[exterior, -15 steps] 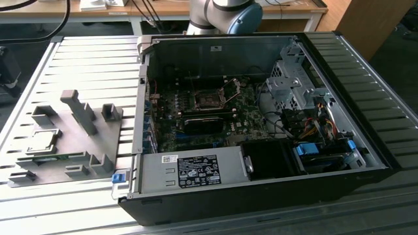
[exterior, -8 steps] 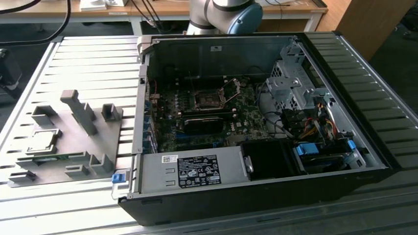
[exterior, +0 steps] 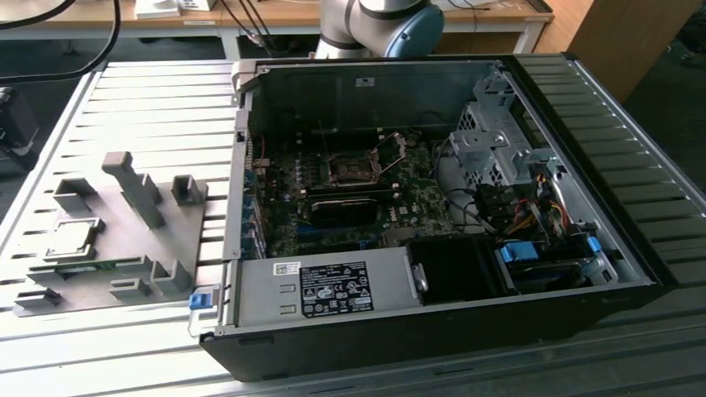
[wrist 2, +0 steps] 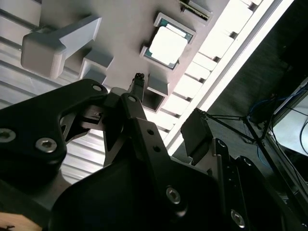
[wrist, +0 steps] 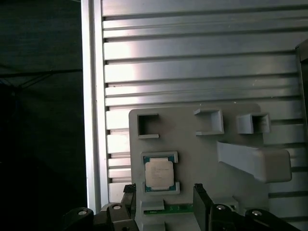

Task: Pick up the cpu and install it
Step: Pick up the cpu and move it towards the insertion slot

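The open, empty tool [wrist: 163,192] hovers over the cpu [wrist: 159,173], which sits at nine o'clock of the case [exterior: 364,83] in the exterior view. Off-centre fingers [wrist: 199,199] could strike its holder [wrist: 192,144] and tilt the chip.

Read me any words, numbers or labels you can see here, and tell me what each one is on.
Nothing here is legible enough to quote.
Black label on the grey power-supply box: several lines of print, too small to read.
White sticker on the same box: too small to read.
Metal top of the cpu, in the first wrist view: faint markings, too blurred to read.
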